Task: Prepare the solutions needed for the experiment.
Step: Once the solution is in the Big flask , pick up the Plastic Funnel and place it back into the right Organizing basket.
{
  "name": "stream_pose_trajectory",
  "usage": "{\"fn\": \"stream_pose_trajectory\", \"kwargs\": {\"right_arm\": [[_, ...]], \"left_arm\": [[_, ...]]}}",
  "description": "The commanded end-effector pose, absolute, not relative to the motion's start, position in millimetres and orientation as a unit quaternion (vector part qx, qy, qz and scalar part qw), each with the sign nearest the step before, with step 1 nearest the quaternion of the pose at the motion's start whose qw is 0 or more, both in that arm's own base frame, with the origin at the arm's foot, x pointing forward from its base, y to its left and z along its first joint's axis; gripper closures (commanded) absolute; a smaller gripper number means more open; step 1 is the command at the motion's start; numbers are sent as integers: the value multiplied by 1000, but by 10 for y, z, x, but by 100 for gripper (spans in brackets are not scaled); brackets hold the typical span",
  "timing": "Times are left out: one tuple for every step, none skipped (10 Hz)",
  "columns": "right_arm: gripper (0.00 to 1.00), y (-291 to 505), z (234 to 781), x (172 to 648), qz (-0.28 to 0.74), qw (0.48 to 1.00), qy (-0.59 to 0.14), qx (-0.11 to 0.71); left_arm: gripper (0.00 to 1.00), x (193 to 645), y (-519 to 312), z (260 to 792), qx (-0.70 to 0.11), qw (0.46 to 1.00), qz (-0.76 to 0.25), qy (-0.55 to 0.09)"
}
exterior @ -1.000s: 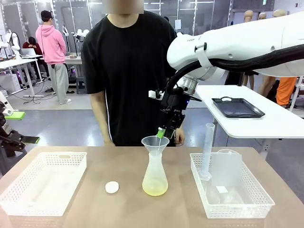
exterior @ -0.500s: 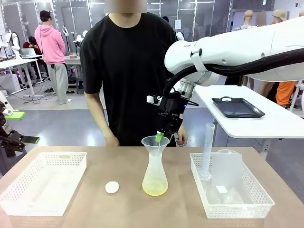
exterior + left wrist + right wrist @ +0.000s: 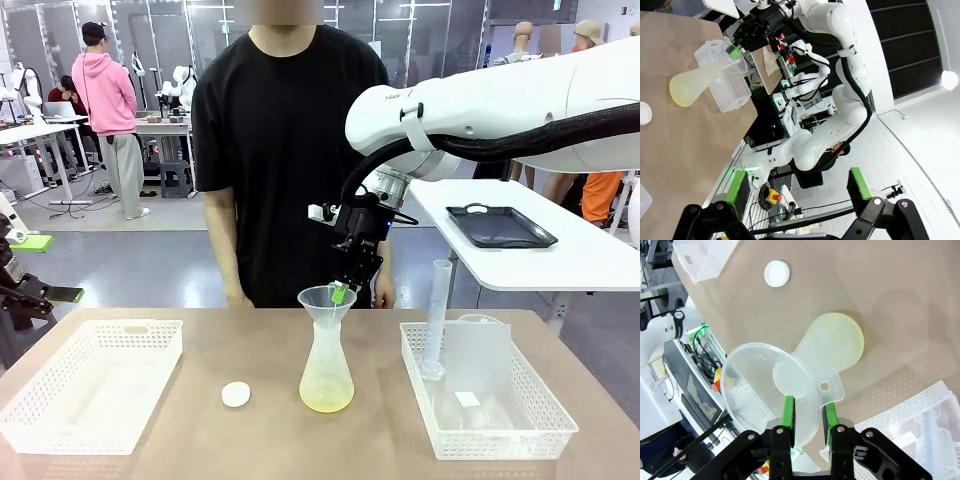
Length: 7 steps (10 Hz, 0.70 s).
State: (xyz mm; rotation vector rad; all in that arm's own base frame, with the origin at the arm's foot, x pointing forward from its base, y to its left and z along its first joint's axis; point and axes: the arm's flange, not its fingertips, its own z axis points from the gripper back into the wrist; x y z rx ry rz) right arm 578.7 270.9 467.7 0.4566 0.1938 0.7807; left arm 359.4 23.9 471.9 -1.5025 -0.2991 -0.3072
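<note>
A translucent conical flask (image 3: 326,372) stands mid-table with a shallow pale yellow-green layer of solution (image 3: 326,400) at its bottom. A clear plastic funnel (image 3: 327,300) sits in its neck. My right gripper (image 3: 342,292) reaches down from above and is closing on the funnel's far rim. In the right wrist view its green pads (image 3: 788,410) close in on the funnel (image 3: 765,385) wall, with the flask (image 3: 836,346) below. My left gripper (image 3: 797,187) is open with nothing between its fingers, off the table's left side; its view shows the flask (image 3: 690,85) far off.
A small white disc (image 3: 236,394) lies left of the flask. One white basket (image 3: 95,385) sits at the left. Another basket (image 3: 500,425) at the right holds a tall graduated cylinder (image 3: 437,315) and clear labware. A person (image 3: 285,150) stands at the far edge.
My right gripper has come down slightly and leftward onto the funnel's rim. The person has shifted a little to the right. Flask and disc stay put.
</note>
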Motion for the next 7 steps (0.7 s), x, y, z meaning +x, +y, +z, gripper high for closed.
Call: {"fn": "stream_pose_trajectory", "kwargs": {"right_arm": [[83, 2753, 4692, 5808, 363, 902, 103, 211], [87, 2758, 4685, 5804, 361, 902, 105, 211], [95, 2766, 4683, 5800, 360, 902, 106, 211], [100, 2771, 4683, 5802, 360, 902, 106, 212], [100, 2765, 4695, 5800, 360, 903, 106, 212], [100, 2764, 4706, 5787, 359, 903, 105, 214], [100, 2759, 4733, 5765, 358, 904, 99, 211]], "left_arm": [[0, 3587, 237, 4736, -679, 708, -143, -133], [0, 3587, 237, 4736, -679, 708, -143, -133], [0, 3587, 237, 4736, -679, 708, -143, -133], [0, 3587, 237, 4736, -679, 708, -143, -133], [0, 3587, 237, 4736, -679, 708, -143, -133], [0, 3587, 237, 4736, -679, 708, -143, -133], [0, 3587, 237, 4736, -679, 708, -143, -133]]}}
